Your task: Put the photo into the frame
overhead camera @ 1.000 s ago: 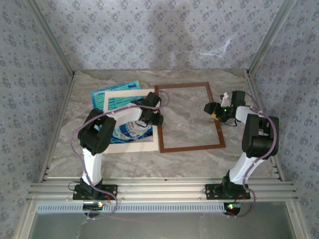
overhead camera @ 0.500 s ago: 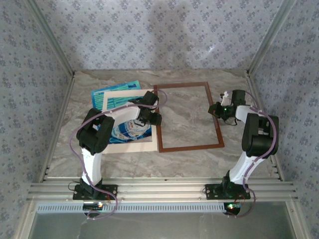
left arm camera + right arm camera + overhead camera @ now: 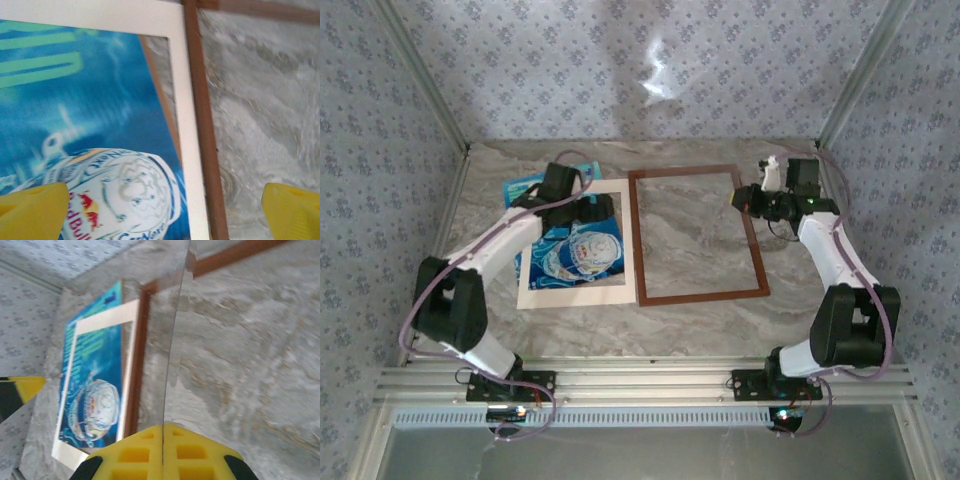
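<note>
Progress looks early. From the top external view, the rectangular blue-teal printed photo (image 3: 575, 250) with its white helmeted figure lies under a cream cardboard mat (image 3: 570, 296), just left of the thin reddish-brown wooden frame (image 3: 705, 296), whose opening shows only bare marbled surface (image 3: 695, 230). The left gripper (image 3: 600, 207) hovers over the mat's far right part; the right gripper (image 3: 745, 197) sits at the frame's far right corner.

Left wrist view: the yellow fingers (image 3: 30, 210) stand wide apart, holding nothing, above photo, mat and frame bar.

Right wrist view: the right gripper (image 3: 162, 440) is clamped on a thin clear sheet (image 3: 172, 355), raised edge-on.

Left to do, by my judgement: free the photo from the mat and lay it inside the frame.
</note>
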Available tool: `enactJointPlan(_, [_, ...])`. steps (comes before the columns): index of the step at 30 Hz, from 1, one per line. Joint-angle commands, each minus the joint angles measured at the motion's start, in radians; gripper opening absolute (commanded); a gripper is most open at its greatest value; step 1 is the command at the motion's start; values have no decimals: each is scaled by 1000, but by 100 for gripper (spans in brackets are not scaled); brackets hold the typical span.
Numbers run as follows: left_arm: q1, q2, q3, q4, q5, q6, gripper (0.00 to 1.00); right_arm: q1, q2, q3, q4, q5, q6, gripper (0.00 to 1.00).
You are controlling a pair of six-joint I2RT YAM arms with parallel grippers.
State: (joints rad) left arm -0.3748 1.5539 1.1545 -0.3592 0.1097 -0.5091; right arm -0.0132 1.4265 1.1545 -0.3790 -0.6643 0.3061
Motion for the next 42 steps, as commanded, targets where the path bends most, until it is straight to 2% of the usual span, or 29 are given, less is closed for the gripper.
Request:
enactJointPlan(1, [72, -50, -105, 76, 38, -93, 99, 65, -42, 114, -22, 11, 70, 0])
enactJointPlan(7, [186, -99, -257, 214, 139, -198, 99, 212, 2, 297, -19, -16, 90, 0])
enactJointPlan(13, [247, -101, -336, 286, 170, -249, 99, 324, 76, 457, -33, -56, 83, 0])
enactJointPlan(18, [295, -114, -383, 332, 180, -286, 99, 377, 112, 493, -29, -76, 59, 0])
enactJointPlan(24, [348, -142, -417, 341, 175, -297, 98, 385, 87, 303, 45, -81, 68, 0])
enactJointPlan(28, [356, -139, -410, 335, 180, -283, 98, 361, 54, 110, 173, -60, 164, 0])
enactJointPlan(32, [355, -115, -393, 348, 230, -274, 98, 338, 24, -50, 246, -26, 219, 0])
enactJointPlan(36, [325, -101, -373, 349, 257, -249, 99, 287, 8, -154, 253, 6, 232, 0])
enactJointPlan(42, [220, -68, -301, 295, 215, -195, 99, 201, -28, -265, 251, 57, 175, 0])
